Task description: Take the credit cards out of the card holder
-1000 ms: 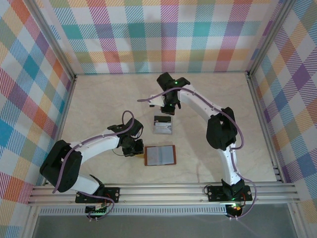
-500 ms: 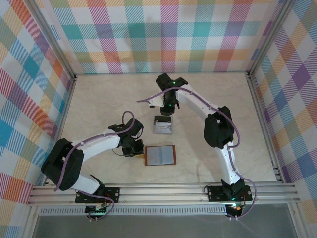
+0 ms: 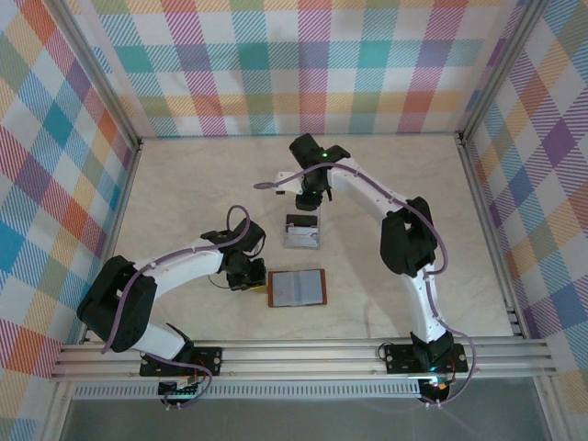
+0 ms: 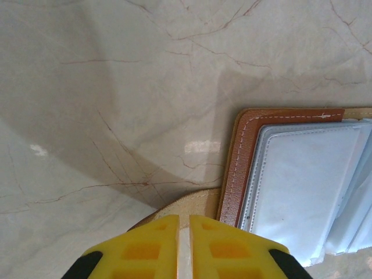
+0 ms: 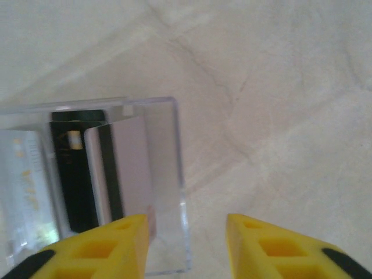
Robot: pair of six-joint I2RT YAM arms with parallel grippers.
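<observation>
The credit cards [image 3: 302, 232] sit in a clear plastic box on the desk [image 3: 184, 202], just at 12 o'clock from the card holder [image 3: 297, 288]. The holder is spread open and flat, its grey-blue inside facing up.

The step in hand looks like the gap between extractions. The right gripper [image 5: 186, 244] hovers over the box with its jaws released and nothing between them, one finger above the corner of a pale card with a dark stripe. The left gripper [image 4: 185, 232] sits at 9 o'clock of the holder. Its jaws are clenched to a sliver over the tan strap tab [image 4: 174, 208], apparently pinning the holder in place.

Whether any card remains in the pale sleeves cannot be told from here. If one does, the next move calls for the right arm to travel toward 6 o'clock, drop onto the open holder and catch a thin card edge. The left jaws would need to keep the leather from sliding.

The left arm stretches low from its base toward 2 o'clock, wrist bent down at the holder's edge. The right arm rises from its base, folds at the elbow near 3 o'clock of the box, and runs its forearm toward 10 o'clock. Its wrist is tipped so that the fingers point down at the cards.
</observation>
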